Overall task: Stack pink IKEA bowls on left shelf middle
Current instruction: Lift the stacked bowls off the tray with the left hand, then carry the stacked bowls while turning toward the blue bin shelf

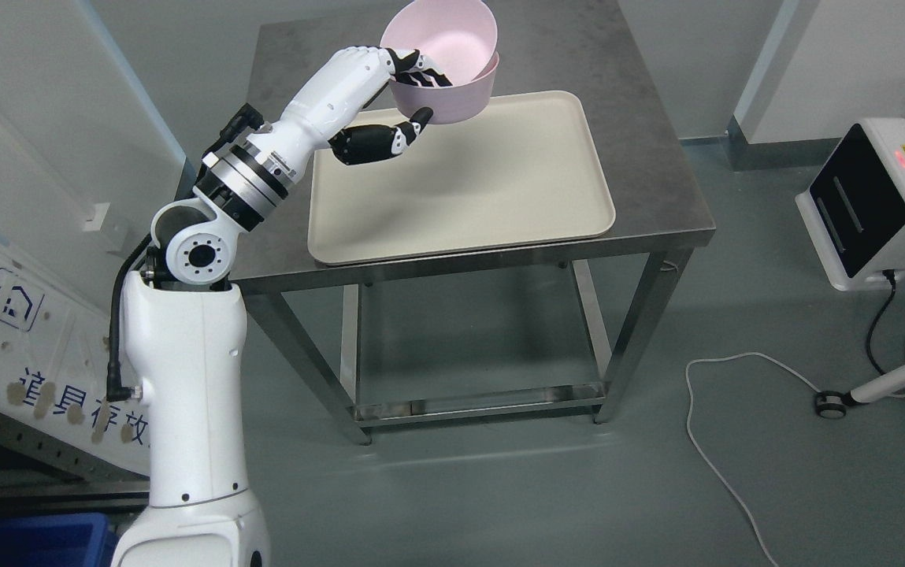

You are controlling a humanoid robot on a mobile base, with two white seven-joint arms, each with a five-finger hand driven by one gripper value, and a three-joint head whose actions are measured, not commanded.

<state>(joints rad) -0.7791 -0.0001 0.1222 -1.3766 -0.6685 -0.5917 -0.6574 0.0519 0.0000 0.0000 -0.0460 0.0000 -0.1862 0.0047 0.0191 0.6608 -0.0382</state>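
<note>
Holding the pink bowls [452,59] up off the counter [641,118], your left hand [389,102] has them pinched at the rim around 9 o'clock: fingers [420,72] hooked inside, thumb pressing the outer wall from below. Looks like two are nested, one rim peeking under the other, so that clamp probably keeps the pair together. They're tilted and hanging over the tray's [460,189] 12 o'clock corner, clear of it. A shelf is in view at the left edge, so you've likely got a swing toward 9 o'clock left. Right arm isn't showing.
</note>
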